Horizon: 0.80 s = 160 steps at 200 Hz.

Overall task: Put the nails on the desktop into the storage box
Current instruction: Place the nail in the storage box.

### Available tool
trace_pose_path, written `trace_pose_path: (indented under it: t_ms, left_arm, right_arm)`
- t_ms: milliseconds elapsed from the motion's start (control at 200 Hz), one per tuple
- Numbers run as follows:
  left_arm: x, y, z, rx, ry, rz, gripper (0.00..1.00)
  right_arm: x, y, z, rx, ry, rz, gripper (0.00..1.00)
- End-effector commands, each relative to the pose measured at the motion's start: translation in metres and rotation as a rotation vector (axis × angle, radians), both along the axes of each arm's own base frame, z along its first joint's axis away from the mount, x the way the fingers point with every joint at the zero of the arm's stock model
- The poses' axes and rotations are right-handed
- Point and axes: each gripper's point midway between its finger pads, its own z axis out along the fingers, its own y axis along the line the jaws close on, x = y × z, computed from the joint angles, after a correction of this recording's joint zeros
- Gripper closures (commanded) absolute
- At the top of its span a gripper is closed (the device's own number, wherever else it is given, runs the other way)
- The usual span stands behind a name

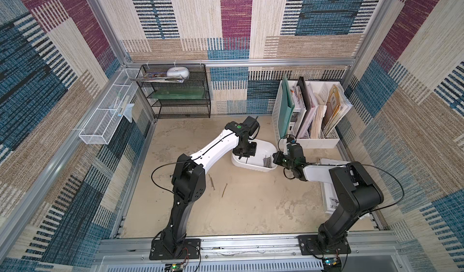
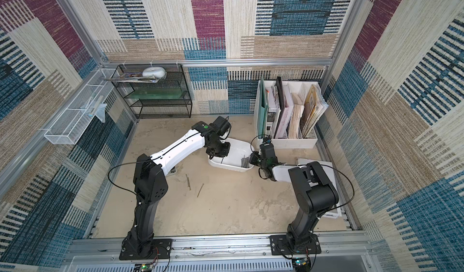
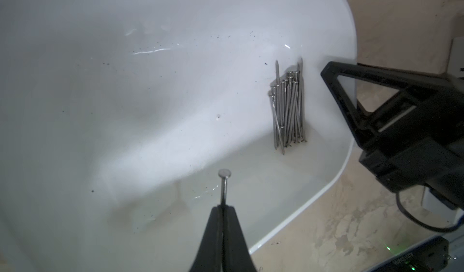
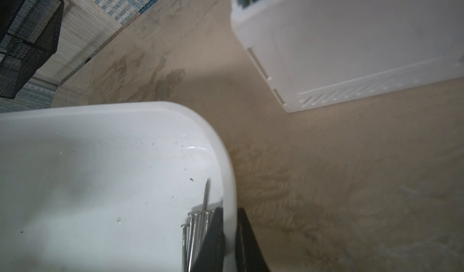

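Presently, left gripper (image 3: 222, 209) pinches one thin grey metal nail (image 3: 223, 186), head down, above the shallow white plastic storage box (image 3: 125, 70). Right gripper (image 4: 229, 215) clamps its right wall. Risk: released high, the nail bounces out onto the beige desktop (image 1: 251, 208), where loose nails (image 1: 213, 182) lie near-left.

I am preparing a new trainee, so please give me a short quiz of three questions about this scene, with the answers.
1. True or false: the left gripper is shut on a nail above the white box.
2. How many nails are seen lying on the table, outside the box?
3. What does the right gripper pinch? A) the box wall B) a folder C) nothing
Key: 1 true; 2 two; 3 A.
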Motion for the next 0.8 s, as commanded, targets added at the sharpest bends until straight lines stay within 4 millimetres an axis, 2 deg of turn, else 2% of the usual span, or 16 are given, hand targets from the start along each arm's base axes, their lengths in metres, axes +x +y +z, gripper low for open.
trace_pose_path:
  t_ms: [0,200,321,706,746,796]
  left_arm:
    - [0.009,0.008,-0.008,0.055,-0.033,0.021,1.0]
    - [0.018,0.01,-0.014,0.067,-0.058,0.051,1.0]
    - [0.025,0.009,-0.011,0.033,-0.069,0.073,1.0]
    - [0.021,0.006,-0.032,0.045,-0.013,0.052,1.0]
    - [0.02,0.006,-0.033,0.05,-0.005,0.051,0.96]
    - [0.019,0.007,-0.033,0.052,0.004,0.051,0.86]
  right_arm:
    - [-0.006,-0.005,-0.01,-0.015,0.039,-0.017,1.0]
    - [-0.009,-0.004,-0.01,-0.01,0.036,-0.02,1.0]
    - [-0.011,-0.004,-0.011,-0.009,0.035,-0.019,1.0]
    - [-0.012,-0.002,-0.012,-0.003,0.038,-0.028,1.0]
    - [-0.012,-0.003,-0.012,-0.004,0.037,-0.03,1.0]
    - [-0.012,-0.003,-0.011,-0.004,0.034,-0.032,1.0]
